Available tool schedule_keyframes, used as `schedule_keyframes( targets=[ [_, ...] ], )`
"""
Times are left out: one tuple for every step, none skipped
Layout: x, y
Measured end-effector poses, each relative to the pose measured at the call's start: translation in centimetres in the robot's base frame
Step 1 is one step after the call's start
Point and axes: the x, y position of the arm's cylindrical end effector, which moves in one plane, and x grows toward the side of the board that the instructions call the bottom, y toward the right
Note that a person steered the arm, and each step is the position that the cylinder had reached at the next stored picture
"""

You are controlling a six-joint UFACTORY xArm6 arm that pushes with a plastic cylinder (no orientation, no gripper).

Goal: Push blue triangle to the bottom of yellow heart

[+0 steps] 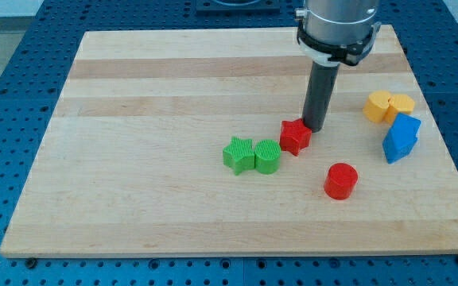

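lab bench | wooden board (173, 71) | blue perforated table (14, 71)

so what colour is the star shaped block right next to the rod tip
Red: the star block touching my tip, seen in the camera view.

board (133, 159) bears all blocks | yellow heart (388, 106) at view's right; blue triangle (401, 137) to its lower right, not touching | my tip (316, 128) just right of red star (295, 137) | green star (238, 154), green cylinder (267, 156) touching, left of red star | red cylinder (341, 180) lower right, apart
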Motion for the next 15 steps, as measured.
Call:
schedule_keyframes(
  targets=[
    [-0.2, 0.0],
    [-0.2, 0.0],
    [2.0, 6.1],
    [2.0, 6.8],
    [3.5, 9.1],
    [4.2, 9.7],
    [6.2, 8.7],
    [7.5, 8.4],
    [8.6, 8.2],
    [10.4, 12.1],
    [10.4, 14.2],
    [8.2, 14.2],
    [6.7, 13.0],
    [6.6, 11.8],
    [5.8, 10.9]
  ],
)
